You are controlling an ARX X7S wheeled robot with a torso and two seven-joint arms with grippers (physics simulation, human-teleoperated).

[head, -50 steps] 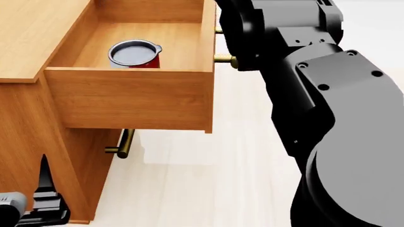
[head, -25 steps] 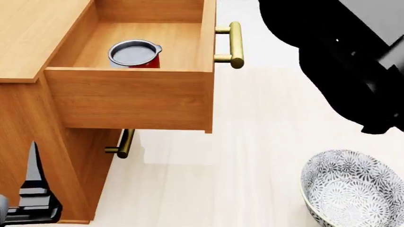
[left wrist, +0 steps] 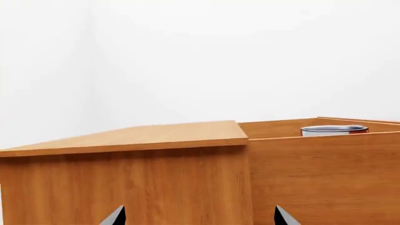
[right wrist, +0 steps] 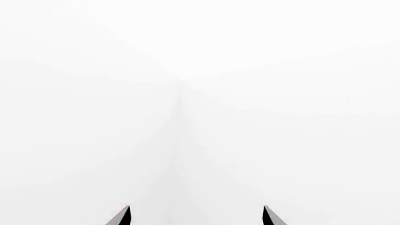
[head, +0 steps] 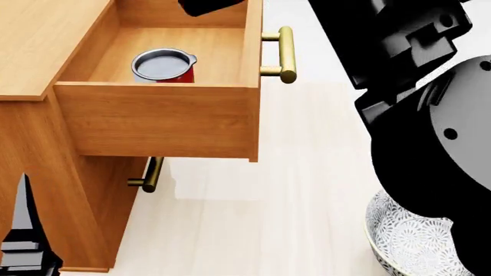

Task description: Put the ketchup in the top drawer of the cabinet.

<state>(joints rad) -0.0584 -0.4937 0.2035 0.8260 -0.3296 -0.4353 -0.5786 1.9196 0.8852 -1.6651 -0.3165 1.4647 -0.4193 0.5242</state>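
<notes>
The right arm (head: 429, 115) has swung back in over the floor since half a second ago, now covering part of the grey-patterned bowl (head: 406, 241) that was plainly in sight then; the left claw (head: 27, 241) has risen a little beside the cabinet (head: 38, 34).

The ketchup (head: 162, 65) stands upright inside the top drawer (head: 153, 118), near its left wall, with bare drawer floor open to its right and behind. The drawer is pulled well out, its brass handle (head: 284, 54) free of the arm. Below its front edge, the lower drawer's handle (head: 151, 174) shows.

The left claw (left wrist: 200, 220) is spread wide, empty, facing the cabinet's side. The right claw (right wrist: 195, 219) is also spread wide, holding nothing, pointed at blank white.
</notes>
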